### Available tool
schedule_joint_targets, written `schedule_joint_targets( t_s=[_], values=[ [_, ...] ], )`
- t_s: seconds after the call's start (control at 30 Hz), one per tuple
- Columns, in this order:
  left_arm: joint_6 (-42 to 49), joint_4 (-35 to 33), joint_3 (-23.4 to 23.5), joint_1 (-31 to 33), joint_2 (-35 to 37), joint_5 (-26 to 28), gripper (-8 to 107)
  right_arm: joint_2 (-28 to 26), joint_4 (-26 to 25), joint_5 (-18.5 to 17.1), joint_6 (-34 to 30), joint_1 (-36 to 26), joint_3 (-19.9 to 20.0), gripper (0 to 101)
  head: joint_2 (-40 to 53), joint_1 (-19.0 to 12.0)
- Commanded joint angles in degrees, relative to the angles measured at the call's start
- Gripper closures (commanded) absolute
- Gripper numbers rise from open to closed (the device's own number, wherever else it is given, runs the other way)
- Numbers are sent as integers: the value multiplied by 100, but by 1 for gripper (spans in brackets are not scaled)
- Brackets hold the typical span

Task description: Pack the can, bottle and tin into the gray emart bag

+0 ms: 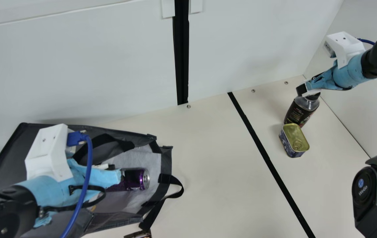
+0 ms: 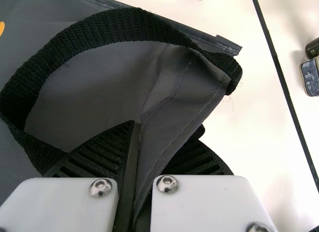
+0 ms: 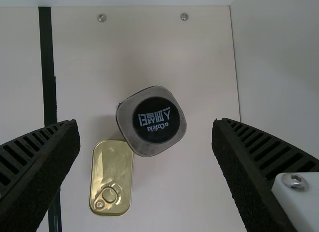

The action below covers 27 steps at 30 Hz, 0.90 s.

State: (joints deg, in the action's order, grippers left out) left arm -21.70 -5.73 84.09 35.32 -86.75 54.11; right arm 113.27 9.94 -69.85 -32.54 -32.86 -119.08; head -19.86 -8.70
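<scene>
Main view: your gray emart bag (image 1: 135,158) lies at eight o'clock, wall pinched in your left gripper (image 2: 165,128); at three, your right gripper (image 3: 145,123) straddles the bottle (image 1: 298,113), jaws spread. Purple can (image 1: 135,179) lies inside; tin (image 1: 294,136), bottle's six o'clock. Bottle's turn, likely: lower, then close.

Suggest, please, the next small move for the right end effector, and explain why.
I would probably lower the right end effector a little around the bottle: its open fingers stand on either side of the bottle's top. The left end effector grips the bag, where the can lies.
</scene>
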Motion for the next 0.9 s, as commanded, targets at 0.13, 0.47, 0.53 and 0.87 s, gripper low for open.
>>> schedule_joint_targets(
  t_s=[0.13,0.47,0.53,0.87],
  values=[
    [0,0,0,0,0,0,89,185,-22,-5,-29,30,-96,10,-14,-130],
    [0,0,0,0,0,0,89,488,-2,-5,-101,28,-232,10,-14,-130],
    [0,0,0,0,0,0,89,539,1,-5,-115,24,-254,10,-14,-130],
    [0,0,0,0,0,0,89,714,33,-5,-182,7,-322,10,-14,-130]
  ],
)
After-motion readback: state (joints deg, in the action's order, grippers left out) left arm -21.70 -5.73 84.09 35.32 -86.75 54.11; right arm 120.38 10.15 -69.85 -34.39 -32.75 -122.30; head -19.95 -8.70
